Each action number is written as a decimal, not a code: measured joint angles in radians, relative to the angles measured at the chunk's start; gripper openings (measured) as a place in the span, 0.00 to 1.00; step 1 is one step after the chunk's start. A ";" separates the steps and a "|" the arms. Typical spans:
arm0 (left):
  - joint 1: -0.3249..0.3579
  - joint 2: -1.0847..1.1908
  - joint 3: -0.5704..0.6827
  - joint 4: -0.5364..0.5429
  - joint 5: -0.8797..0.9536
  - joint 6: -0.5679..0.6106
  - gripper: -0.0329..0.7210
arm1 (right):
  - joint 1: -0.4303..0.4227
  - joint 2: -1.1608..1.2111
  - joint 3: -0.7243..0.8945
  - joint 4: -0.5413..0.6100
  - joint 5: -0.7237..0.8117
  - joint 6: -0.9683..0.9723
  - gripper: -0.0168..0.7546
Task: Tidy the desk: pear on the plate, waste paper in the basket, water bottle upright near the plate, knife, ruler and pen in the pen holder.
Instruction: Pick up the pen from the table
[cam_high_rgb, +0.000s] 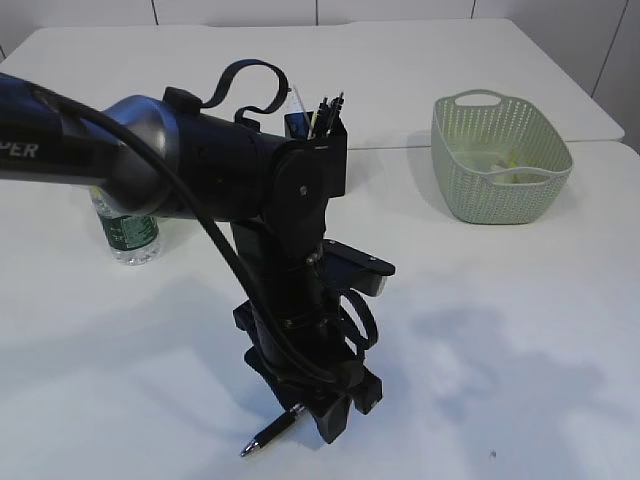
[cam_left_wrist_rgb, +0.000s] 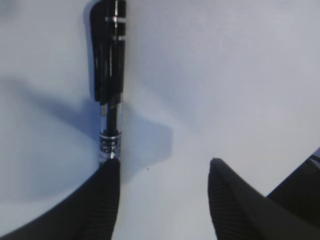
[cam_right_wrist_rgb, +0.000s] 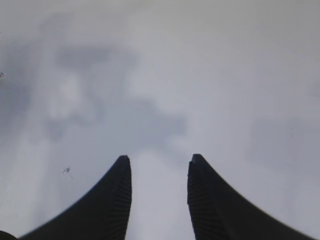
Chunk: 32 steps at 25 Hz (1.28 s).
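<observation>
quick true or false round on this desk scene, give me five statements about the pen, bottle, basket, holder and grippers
1. A black pen lies flat on the white table. True.
2. The left gripper is clamped shut on the pen. False: its jaws stand open, and the pen lies by one fingertip, not between the two.
3. The water bottle lies on its side. False: it stands upright, partly hidden behind the arm.
4. The green basket stands at the far right with scraps of paper inside. True.
5. The pen holder is empty. False: several slim items stick up out of it.
6. The right gripper holds nothing. True.
</observation>
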 joint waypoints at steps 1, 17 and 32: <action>0.000 0.000 0.000 0.002 0.000 -0.002 0.57 | 0.000 0.000 0.000 0.000 0.000 0.000 0.43; 0.000 0.002 0.000 0.042 -0.005 -0.010 0.57 | 0.000 0.000 0.000 0.000 0.000 0.000 0.43; 0.000 0.002 0.000 0.059 -0.047 -0.010 0.57 | 0.000 0.000 0.000 0.000 0.000 0.000 0.43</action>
